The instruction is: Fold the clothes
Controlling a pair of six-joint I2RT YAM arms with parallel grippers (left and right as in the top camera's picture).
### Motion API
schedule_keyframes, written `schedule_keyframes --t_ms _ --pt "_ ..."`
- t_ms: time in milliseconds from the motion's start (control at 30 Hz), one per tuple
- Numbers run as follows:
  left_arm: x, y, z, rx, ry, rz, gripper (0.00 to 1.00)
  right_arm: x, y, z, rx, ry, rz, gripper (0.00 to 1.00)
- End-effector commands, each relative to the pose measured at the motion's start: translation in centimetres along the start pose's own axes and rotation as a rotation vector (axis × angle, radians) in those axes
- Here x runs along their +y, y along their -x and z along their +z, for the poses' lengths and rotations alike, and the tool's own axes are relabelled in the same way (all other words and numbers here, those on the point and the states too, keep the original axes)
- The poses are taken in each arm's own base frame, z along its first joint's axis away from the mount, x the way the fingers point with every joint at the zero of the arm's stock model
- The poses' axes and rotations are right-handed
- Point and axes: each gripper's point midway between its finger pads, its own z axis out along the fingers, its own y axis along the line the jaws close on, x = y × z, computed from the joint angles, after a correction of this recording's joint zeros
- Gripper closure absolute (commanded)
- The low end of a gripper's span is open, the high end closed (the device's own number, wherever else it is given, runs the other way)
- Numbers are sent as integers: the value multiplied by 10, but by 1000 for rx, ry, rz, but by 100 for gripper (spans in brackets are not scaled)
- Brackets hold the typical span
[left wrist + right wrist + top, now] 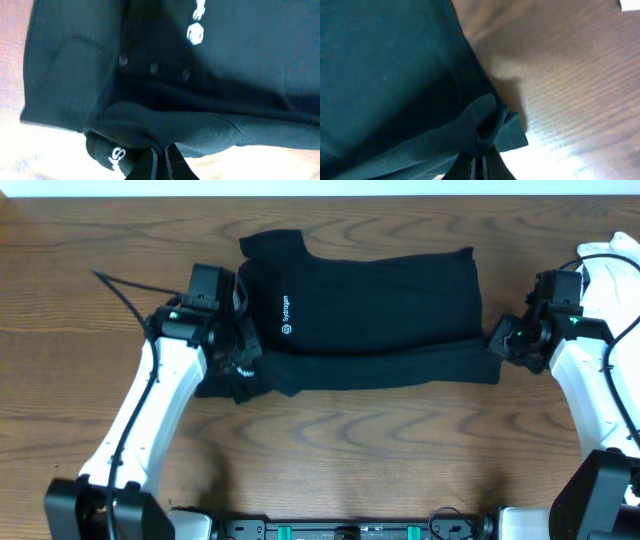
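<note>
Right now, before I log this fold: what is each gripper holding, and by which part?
Both hold the black soft-fabric T-shirt: the left gripper pinches bunched fabric at its logo end, the right gripper the near corner opposite.

**Occluded and Unresolved Areas**

Overhead view: the fingertips of the left end effector (238, 365) are hidden by its own housing and by the black fabric of the T-shirt (380, 300). The chest text (284, 308) is small but just readable. The white garment (612, 268) is cut off by the right edge.

Left wrist view: the logo (195, 33) is blurred, and the lettering above it is cut off by the top edge.

Right wrist view: the right end effector (479, 167) is cut off by the bottom edge, and its tips are buried in bunched fabric.
</note>
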Motion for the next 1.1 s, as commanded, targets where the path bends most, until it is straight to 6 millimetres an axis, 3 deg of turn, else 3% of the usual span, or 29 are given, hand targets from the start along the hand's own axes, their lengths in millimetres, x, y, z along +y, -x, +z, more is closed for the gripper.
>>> schedule_keyframes --t_ms 0,100,267,433,633,833,900,933,1067 --pt "-1 18 0 -54 22 35 94 6 11 -3 -37 11 3 99" --pt "-3 27 3 -87 20 38 94 8 10 7 -25 9 -3 99" --pt "10 42 4 -152 105 35 94 15 7 32 4 5 -39 99" --pt "14 42 10 -146 125 34 94 22 5 62 22 5 -102 98" --pt "17 43 30 -112 144 32 94 26 -2 97 52 5 -161 95" --pt "15 52 47 -122 142 32 94 40 11 103 -10 37 -200 87" --pt "16 55 49 -132 148 32 93 44 19 100 -43 51 -201 76" --pt "17 56 49 -141 155 32 89 46 22 99 -57 58 -202 66" --pt "18 63 47 -168 167 58 42 53 32 91 -99 81 -244 29"
